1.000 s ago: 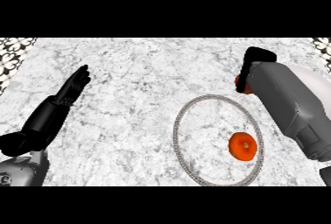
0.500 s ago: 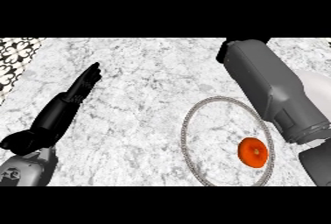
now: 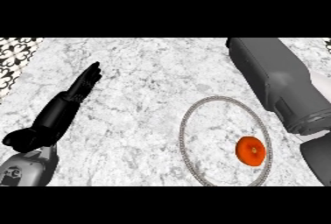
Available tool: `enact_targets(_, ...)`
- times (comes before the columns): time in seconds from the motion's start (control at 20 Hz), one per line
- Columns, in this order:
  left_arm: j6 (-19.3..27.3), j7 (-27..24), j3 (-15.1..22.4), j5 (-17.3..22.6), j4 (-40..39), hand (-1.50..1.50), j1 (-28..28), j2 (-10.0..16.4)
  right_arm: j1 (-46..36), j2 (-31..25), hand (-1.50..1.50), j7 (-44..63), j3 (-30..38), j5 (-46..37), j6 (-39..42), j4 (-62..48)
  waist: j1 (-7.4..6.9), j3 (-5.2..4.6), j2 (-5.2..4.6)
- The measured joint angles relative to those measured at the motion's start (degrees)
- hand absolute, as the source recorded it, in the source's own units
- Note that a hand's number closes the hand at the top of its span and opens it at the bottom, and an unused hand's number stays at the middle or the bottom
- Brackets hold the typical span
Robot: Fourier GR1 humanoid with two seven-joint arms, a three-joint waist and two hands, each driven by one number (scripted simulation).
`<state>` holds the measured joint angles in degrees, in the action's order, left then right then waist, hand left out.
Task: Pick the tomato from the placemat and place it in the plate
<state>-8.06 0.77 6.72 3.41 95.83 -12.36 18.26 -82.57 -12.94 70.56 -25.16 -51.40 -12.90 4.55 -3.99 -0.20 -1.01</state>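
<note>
**Tomato in the plate; little seems left**

The tomato (image 3: 250, 150) lies inside the plate (image 3: 184, 131), toward the plate's right rim and a little below its middle, with no hand on it. Judged from this, the placing is done: the fruit is off the placemat (image 3: 14, 57).

The right forearm (image 3: 278, 83) slants above the plate's upper right rim and runs up out of the top of the view. The right hand itself is not to be seen, so whether its fingers are spread or curled cannot be told.

The left hand (image 3: 61, 111) rests well to the left of the plate over the marble counter (image 3: 149, 87), fingers straight and pointing away, thumb out to the side, holding nothing.

What remains, as far as one can judge, is only for the right arm to come clear of the plate.
</note>
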Motion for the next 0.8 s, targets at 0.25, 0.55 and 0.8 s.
enact_targets(0.25, 0.1, -0.9, -0.9, -0.4, -1.2, 0.0, 0.3, 0.3, -0.7, -1.6, 1.5, 0.0, -0.1, -1.0, -3.0, -3.4, 1.04, 0.06, 0.06)
enact_targets(0.55, 0.5, -1.2, -1.2, -0.7, -1.4, 0.0, 0.8, 0.1, 1.2, -4.4, 1.5, -0.7, -0.4, -1.5, -7.7, -4.6, 1.83, 0.15, 0.19)
enact_targets(0.8, 0.6, -1.2, -1.8, -0.8, -1.1, 0.0, 1.3, 0.4, 5.0, -7.7, 1.5, -2.1, -0.9, -2.0, -13.5, -4.6, 2.38, 0.21, 0.31)
